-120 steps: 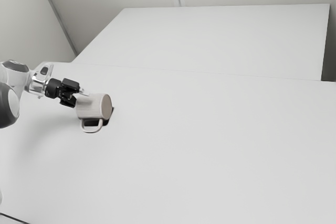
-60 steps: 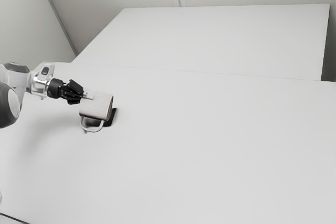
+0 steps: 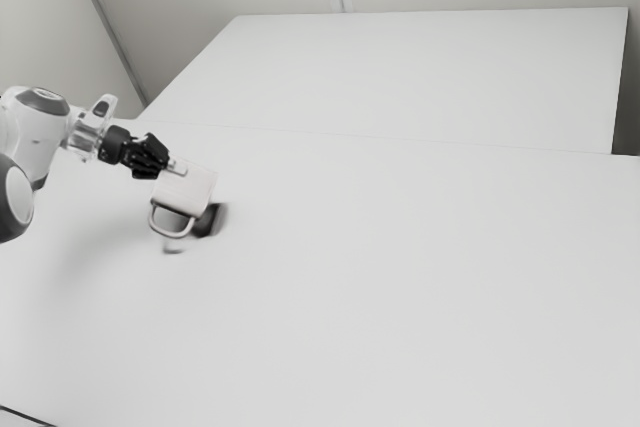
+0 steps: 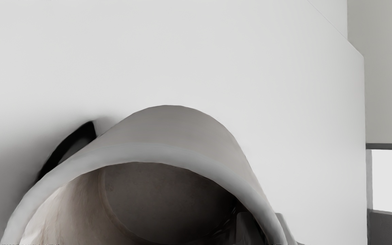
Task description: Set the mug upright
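In the exterior view the gripper holds the light beige mug by its open end. The mug is tilted, with its base toward the exterior view's right and its handle hanging below. It appears raised off the table, apart from the shadow under it. From the wrist view I look into the mouth of the mug. There the gripper has one finger inside the mug and the other outside, shut on its wall.
The white table extends toward the exterior view's right. Beyond a thin seam lies another white surface, with pale walls behind it. A dark cable lies at the exterior view's lower left corner.
My gripper has rolled, closed on the mug's wall and risen. The mug has come up with it and tilted, its handle moving away from its shadow on the table.
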